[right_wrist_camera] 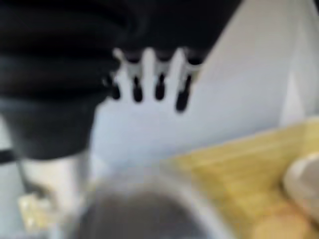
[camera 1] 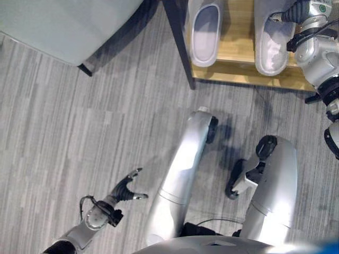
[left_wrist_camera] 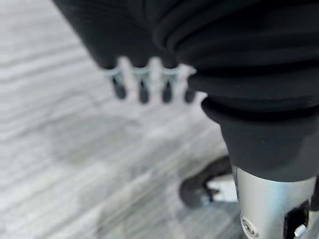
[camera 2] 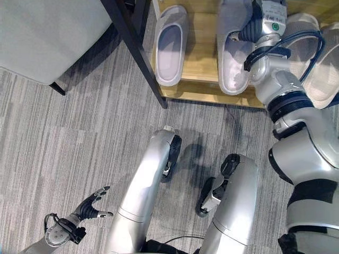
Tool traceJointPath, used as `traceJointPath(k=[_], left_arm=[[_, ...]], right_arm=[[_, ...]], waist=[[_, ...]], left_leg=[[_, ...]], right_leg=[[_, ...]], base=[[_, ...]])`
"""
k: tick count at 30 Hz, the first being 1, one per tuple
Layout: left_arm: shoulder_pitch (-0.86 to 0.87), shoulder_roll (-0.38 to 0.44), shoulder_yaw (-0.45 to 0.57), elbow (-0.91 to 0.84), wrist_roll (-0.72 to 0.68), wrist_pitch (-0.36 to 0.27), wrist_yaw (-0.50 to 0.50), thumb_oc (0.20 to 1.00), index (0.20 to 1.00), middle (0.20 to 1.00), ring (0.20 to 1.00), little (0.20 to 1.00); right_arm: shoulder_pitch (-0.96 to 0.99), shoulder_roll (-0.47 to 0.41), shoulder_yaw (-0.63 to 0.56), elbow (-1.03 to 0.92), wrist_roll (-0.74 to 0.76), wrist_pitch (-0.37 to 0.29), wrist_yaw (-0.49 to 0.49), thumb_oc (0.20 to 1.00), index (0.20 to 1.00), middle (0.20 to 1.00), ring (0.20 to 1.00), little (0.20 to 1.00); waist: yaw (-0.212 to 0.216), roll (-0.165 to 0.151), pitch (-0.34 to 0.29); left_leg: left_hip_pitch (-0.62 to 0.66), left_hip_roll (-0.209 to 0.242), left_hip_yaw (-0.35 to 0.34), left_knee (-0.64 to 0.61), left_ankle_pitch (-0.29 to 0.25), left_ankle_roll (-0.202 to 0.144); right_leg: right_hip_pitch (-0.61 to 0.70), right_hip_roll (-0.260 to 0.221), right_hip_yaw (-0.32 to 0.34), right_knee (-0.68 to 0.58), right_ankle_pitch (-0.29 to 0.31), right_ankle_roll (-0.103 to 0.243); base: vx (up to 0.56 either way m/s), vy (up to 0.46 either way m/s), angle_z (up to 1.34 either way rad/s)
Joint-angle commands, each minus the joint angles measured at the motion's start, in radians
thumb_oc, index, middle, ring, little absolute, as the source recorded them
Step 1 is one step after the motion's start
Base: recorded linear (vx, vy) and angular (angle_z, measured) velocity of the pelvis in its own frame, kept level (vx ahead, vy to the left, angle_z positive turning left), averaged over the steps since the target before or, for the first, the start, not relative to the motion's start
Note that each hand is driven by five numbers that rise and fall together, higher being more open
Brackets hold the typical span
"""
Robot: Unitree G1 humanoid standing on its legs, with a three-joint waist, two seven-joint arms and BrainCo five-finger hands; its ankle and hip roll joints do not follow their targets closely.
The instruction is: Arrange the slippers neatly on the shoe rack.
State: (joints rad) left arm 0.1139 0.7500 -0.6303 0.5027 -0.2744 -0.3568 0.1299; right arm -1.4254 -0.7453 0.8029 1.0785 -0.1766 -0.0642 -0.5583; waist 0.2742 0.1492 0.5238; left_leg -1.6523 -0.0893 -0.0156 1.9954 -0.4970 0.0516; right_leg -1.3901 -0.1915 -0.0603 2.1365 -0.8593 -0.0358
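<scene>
A wooden shoe rack (camera 1: 238,53) with a black frame stands at the top of the view. A grey slipper (camera 1: 205,33) lies on its shelf at the left, opening up. A second grey slipper (camera 1: 273,45) lies to its right, and a paler third slipper (camera 2: 322,69) lies further right, partly behind my right arm. My right arm reaches over the second slipper. In the right wrist view my right hand (right_wrist_camera: 149,64) is open, fingers straight above the shelf, with a blurred grey slipper (right_wrist_camera: 144,214) below it. My left hand (camera 1: 127,188) hangs open over the floor at the lower left.
A light grey piece of furniture (camera 1: 63,26) on a dark leg (camera 1: 85,69) stands at the upper left. The rack's black post (camera 1: 177,37) runs down beside the first slipper. Grey striped carpet (camera 1: 79,132) covers the floor in front of the rack.
</scene>
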Motion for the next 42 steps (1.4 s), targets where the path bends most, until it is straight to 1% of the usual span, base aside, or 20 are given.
traceJointPath(k=[1,6,8,11,13,14,16,17,21,23,26,32,34,42], left_arm=[[0.061,-0.005,-0.041,-0.032,-0.012,-0.001,0.014,1.0,1.0,1.0,1.0,1.0],[0.059,-0.001,-0.057,-0.019,0.016,0.01,0.014,1.0,1.0,1.0,1.0,1.0],[0.059,-0.004,-0.074,-0.002,0.041,0.014,0.017,1.0,1.0,1.0,1.0,1.0],[0.059,-0.004,-0.08,0.007,0.058,0.018,0.025,1.0,1.0,1.0,1.0,1.0],[0.073,-0.012,-0.069,0.02,0.051,0.019,0.028,1.0,1.0,1.0,1.0,1.0],[0.073,-0.012,-0.069,0.02,0.051,0.018,0.028,1.0,1.0,1.0,1.0,1.0],[0.089,-0.02,-0.053,0.037,0.048,0.017,0.032,1.0,1.0,1.0,1.0,1.0],[0.098,-0.02,-0.053,0.041,0.047,0.016,0.032,1.0,1.0,1.0,1.0,1.0],[0.112,-0.02,-0.05,0.036,0.053,0.018,0.029,1.0,1.0,1.0,1.0,1.0],[0.125,-0.025,-0.048,0.033,0.058,0.022,0.025,1.0,1.0,1.0,1.0,1.0],[0.127,-0.033,-0.043,0.032,0.058,0.021,0.02,1.0,1.0,1.0,1.0,1.0],[0.142,-0.039,-0.037,0.033,0.078,0.024,0.024,1.0,1.0,1.0,1.0,1.0],[0.137,-0.045,-0.036,0.038,0.076,0.028,0.031,1.0,1.0,1.0,1.0,1.0],[0.135,-0.052,-0.03,0.038,0.085,0.035,0.037,1.0,1.0,1.0,1.0,1.0]], right_arm=[[-0.073,-0.027,0.006,-0.075,0.06,-0.013,-0.026,1.0,1.0,1.0,1.0,1.0],[-0.072,0.0,0.0,-0.039,0.082,-0.012,-0.019,1.0,1.0,1.0,1.0,1.0],[-0.063,0.025,-0.02,-0.039,0.122,-0.024,-0.022,1.0,1.0,1.0,1.0,1.0],[-0.053,0.028,-0.04,-0.057,0.156,-0.041,-0.031,1.0,1.0,1.0,1.0,1.0],[-0.012,0.011,-0.076,-0.112,0.212,-0.073,-0.02,1.0,1.0,1.0,1.0,1.0],[-0.01,0.011,-0.077,-0.113,0.212,-0.073,-0.02,1.0,1.0,1.0,1.0,1.0],[0.048,-0.021,-0.11,-0.171,0.273,-0.113,0.0,1.0,1.0,1.0,1.0,1.0],[0.074,-0.037,-0.121,-0.191,0.285,-0.123,0.008,1.0,1.0,1.0,1.0,1.0],[0.131,-0.061,-0.131,-0.233,0.296,-0.133,0.031,1.0,1.0,1.0,1.0,1.0],[0.199,-0.062,-0.182,-0.254,0.359,-0.162,0.043,1.0,1.0,1.0,1.0,1.0],[0.254,-0.07,-0.205,-0.284,0.371,-0.17,0.057,1.0,1.0,1.0,1.0,1.0],[0.347,-0.087,-0.245,-0.373,0.334,-0.176,0.066,1.0,1.0,1.0,1.0,1.0],[0.378,-0.072,-0.275,-0.402,0.35,-0.188,0.055,1.0,1.0,1.0,1.0,1.0],[0.427,-0.057,-0.279,-0.482,0.325,-0.181,0.08,1.0,1.0,1.0,1.0,1.0]], waist=[[0.033,0.032,-0.004],[0.03,0.03,-0.004],[0.025,0.025,-0.004],[0.022,0.021,-0.004],[0.015,0.014,-0.004],[0.015,0.013,-0.004],[0.007,0.003,-0.004],[0.005,-0.002,-0.004],[-0.001,-0.007,-0.004],[-0.008,-0.013,-0.004],[-0.016,-0.018,-0.004],[-0.027,-0.032,-0.004],[-0.027,-0.033,-0.004],[-0.027,-0.037,-0.004]], left_leg=[[0.082,-0.003,-0.111,0.058,-0.283,-0.022],[0.082,-0.001,-0.108,0.057,-0.281,-0.024],[0.082,0.002,-0.104,0.052,-0.277,-0.025],[0.082,0.001,-0.102,0.05,-0.276,-0.024],[0.082,0.0,-0.103,0.053,-0.275,-0.024],[0.082,0.0,-0.103,0.053,-0.275,-0.024],[0.082,0.002,-0.106,0.055,-0.275,-0.027],[0.082,0.003,-0.106,0.057,-0.275,-0.027],[0.082,0.007,-0.104,0.052,-0.276,-0.027],[0.082,0.009,-0.099,0.048,-0.273,-0.026],[0.082,0.011,-0.094,0.043,-0.274,-0.026],[0.082,0.011,-0.09,0.045,-0.277,-0.023],[0.082,0.012,-0.088,0.047,-0.278,-0.023],[0.082,0.013,-0.091,0.054,-0.284,-0.02]], right_leg=[[-0.007,0.022,0.108,0.0,0.206,-0.09],[-0.008,0.021,0.108,0.001,0.205,-0.093],[-0.013,0.024,0.111,0.0,0.205,-0.096],[-0.016,0.025,0.116,0.001,0.207,-0.095],[-0.016,0.025,0.118,0.005,0.21,-0.095],[-0.016,0.025,0.119,0.005,0.209,-0.095],[-0.018,0.025,0.119,0.008,0.209,-0.094],[-0.02,0.025,0.121,0.008,0.208,-0.095],[-0.026,0.027,0.124,0.004,0.209,-0.095],[-0.032,0.03,0.128,0.005,0.206,-0.097],[-0.036,0.032,0.132,0.003,0.207,-0.096],[-0.038,0.032,0.14,0.005,0.206,-0.098],[-0.039,0.032,0.142,0.008,0.207,-0.097],[-0.04,0.031,0.145,0.01,0.207,-0.098]], base=[[0.0,0.0,0.0],[-0.01,-0.001,0.0],[0.0,0.0,0.0],[0.0,0.0,0.0],[-0.01,-0.003,0.02],[0.0,0.0,0.0],[0.0,0.0,0.0],[0.0,0.0,0.0],[-0.02,-0.007,-0.04],[-0.01,-0.006,-0.06],[0.0,-0.002,-0.01],[0.0,0.0,0.0],[0.0,0.0,0.0],[0.0,0.0,0.0]])
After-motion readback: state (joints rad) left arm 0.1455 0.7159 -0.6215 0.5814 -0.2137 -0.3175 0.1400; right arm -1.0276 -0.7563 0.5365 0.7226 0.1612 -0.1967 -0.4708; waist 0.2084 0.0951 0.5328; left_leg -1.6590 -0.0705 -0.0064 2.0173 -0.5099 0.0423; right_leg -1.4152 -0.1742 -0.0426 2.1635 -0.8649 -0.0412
